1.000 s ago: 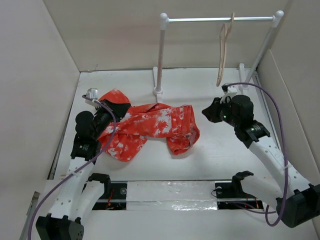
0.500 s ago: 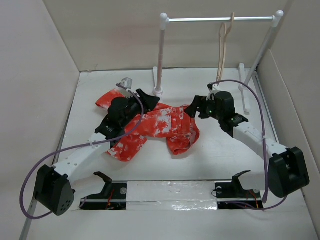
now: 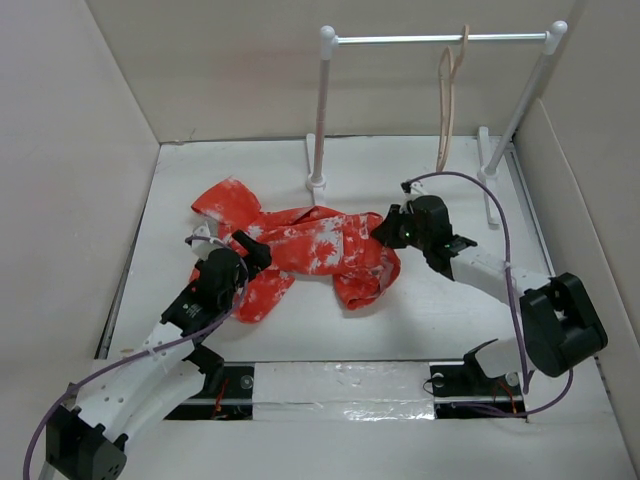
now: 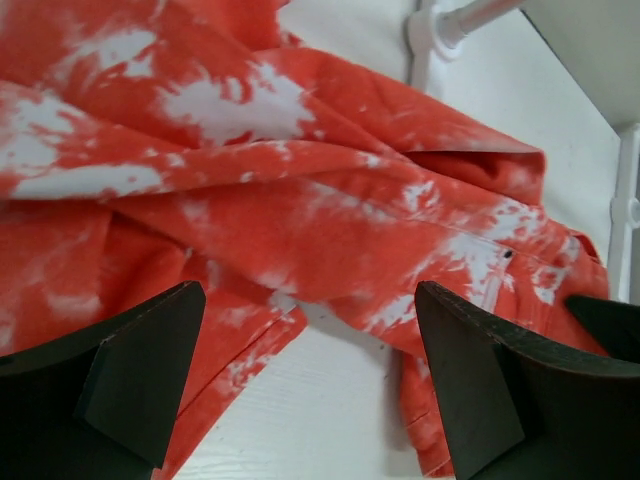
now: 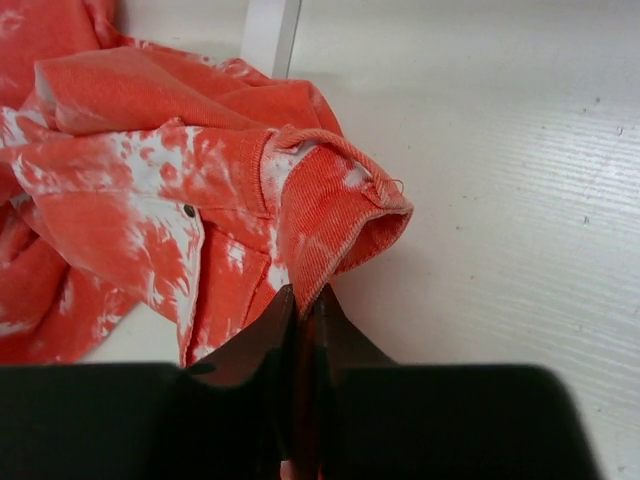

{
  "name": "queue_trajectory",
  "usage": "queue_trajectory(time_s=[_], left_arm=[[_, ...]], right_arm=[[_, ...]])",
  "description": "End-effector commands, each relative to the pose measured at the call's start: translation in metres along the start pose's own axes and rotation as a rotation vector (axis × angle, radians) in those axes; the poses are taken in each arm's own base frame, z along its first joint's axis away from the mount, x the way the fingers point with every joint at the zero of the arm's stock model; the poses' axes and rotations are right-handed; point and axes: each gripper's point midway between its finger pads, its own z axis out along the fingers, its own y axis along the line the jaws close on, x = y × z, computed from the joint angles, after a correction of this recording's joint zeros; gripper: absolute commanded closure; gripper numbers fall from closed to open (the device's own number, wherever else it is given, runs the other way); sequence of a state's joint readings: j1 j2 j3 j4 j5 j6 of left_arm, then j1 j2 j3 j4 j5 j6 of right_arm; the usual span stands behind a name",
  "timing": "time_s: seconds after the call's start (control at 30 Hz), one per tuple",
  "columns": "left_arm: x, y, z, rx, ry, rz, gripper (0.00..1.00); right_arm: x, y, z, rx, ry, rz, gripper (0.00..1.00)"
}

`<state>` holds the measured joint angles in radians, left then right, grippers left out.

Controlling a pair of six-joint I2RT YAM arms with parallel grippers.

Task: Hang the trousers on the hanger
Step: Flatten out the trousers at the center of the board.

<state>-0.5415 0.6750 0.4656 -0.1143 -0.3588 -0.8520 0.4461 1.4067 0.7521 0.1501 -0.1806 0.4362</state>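
The trousers (image 3: 310,245), lying on the table (image 3: 430,300) below the rack (image 3: 400,39), are now pinched at the waistband by the newly arrived right gripper (image 5: 300,310), the lowered left gripper (image 4: 310,340) held spread wide above them, so lifting toward the hanger (image 3: 446,110) is made possible.

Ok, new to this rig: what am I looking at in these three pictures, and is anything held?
Two robot arms are bolted at the table's near edge. The wide picture looks down from above; the other two come from a camera on each wrist. The orange-red trousers lie crumpled on the table. The left arm hovers over them with its jaws open, holding nothing. The right arm's jaws are shut on the waistband edge. The hanger hangs on the white rack at the back.
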Motion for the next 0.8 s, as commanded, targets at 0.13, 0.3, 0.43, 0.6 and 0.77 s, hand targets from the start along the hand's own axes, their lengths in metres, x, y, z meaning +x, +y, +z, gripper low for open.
queue_trajectory(time_s=[0.13, 0.3, 0.43, 0.6, 0.77], left_arm=[[0.001, 0.044, -0.005, -0.164, -0.044, -0.081, 0.12], [0.001, 0.045, 0.002, -0.159, -0.061, -0.139, 0.07], [0.002, 0.049, 0.015, -0.172, -0.058, -0.176, 0.05], [0.015, 0.047, 0.028, -0.147, 0.000, -0.235, 0.04], [0.027, 0.044, 0.035, -0.127, 0.045, -0.300, 0.04]], right_arm=[[-0.063, 0.011, -0.044, 0.030, -0.274, -0.007, 1.00], [-0.087, -0.001, -0.089, 0.114, -0.373, -0.031, 1.00], [-0.088, -0.010, -0.110, 0.151, -0.402, -0.038, 1.00], [-0.077, -0.017, -0.122, 0.155, -0.408, -0.055, 1.00], [-0.076, -0.011, -0.132, 0.131, -0.423, -0.076, 1.00]])
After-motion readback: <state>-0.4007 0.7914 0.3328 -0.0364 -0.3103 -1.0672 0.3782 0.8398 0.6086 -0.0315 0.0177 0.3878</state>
